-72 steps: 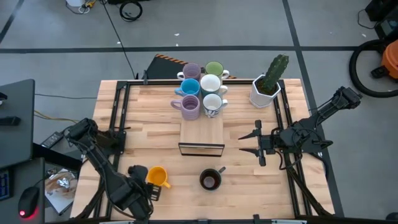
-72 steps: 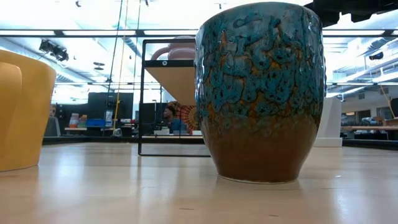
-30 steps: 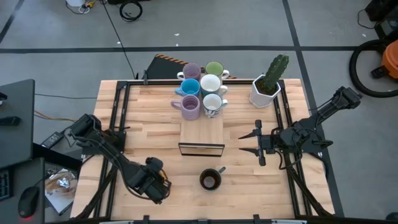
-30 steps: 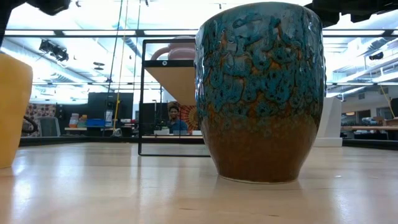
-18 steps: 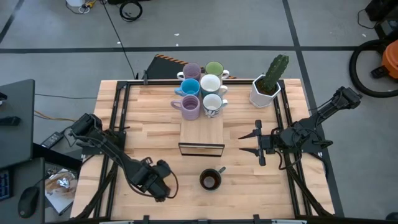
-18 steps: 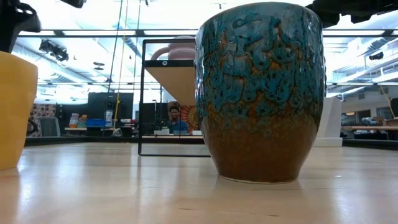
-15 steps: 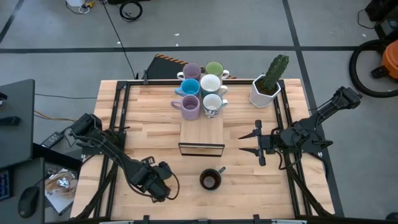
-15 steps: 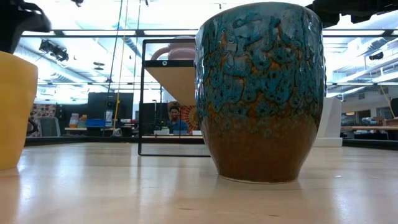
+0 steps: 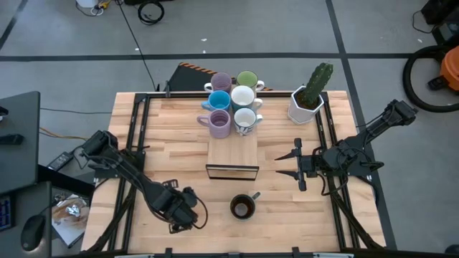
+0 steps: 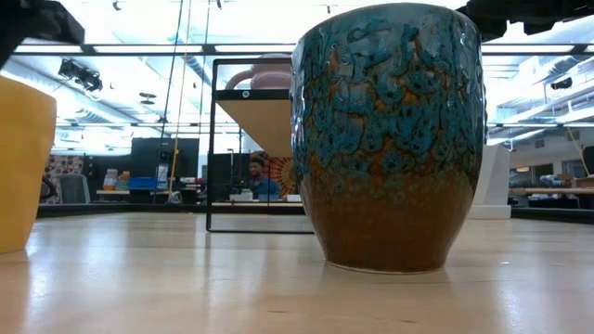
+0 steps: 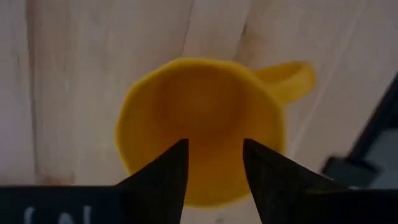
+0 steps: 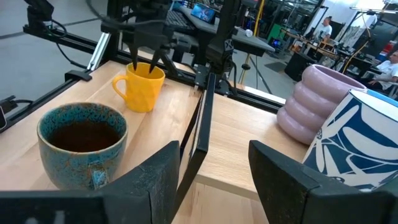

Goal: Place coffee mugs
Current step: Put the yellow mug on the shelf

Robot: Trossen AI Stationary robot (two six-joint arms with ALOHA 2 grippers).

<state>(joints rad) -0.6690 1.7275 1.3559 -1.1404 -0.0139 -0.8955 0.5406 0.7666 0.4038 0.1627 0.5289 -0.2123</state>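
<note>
Orange mug (image 11: 202, 127) directly beneath left claw (image 11: 213, 163), fingers spread, poised above rim

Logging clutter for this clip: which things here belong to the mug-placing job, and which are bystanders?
Job:
orange mug, under the left gripper
dark glazed mug
six mugs on the wooden stand

Bystanders:
potted cactus
right gripper, waiting
</note>
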